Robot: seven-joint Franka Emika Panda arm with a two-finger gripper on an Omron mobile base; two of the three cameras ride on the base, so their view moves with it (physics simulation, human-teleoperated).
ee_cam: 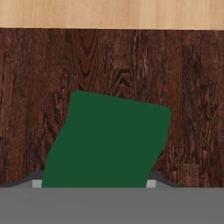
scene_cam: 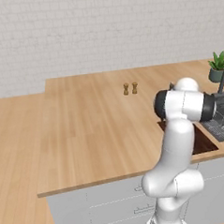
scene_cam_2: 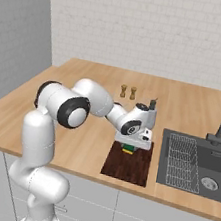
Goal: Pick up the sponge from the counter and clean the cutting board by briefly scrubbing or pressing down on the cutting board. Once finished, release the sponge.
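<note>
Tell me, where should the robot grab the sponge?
From straight above, fingers on its two long side faces. The sponge is a small flat block on the board, so only its sides offer grip. The gripper seems to hold it so.

The sponge point(ee_cam: 107, 142), dark green on top over yellow, sits slightly askew on the dark reddish-brown cutting board point(scene_cam_2: 129, 167), which lies flat on the light-tan counter point(scene_cam_2: 86, 86).

Tool point(scene_cam_2: 128, 149) tips visible on either side of sponge point(ee_cam: 107, 142).
</note>
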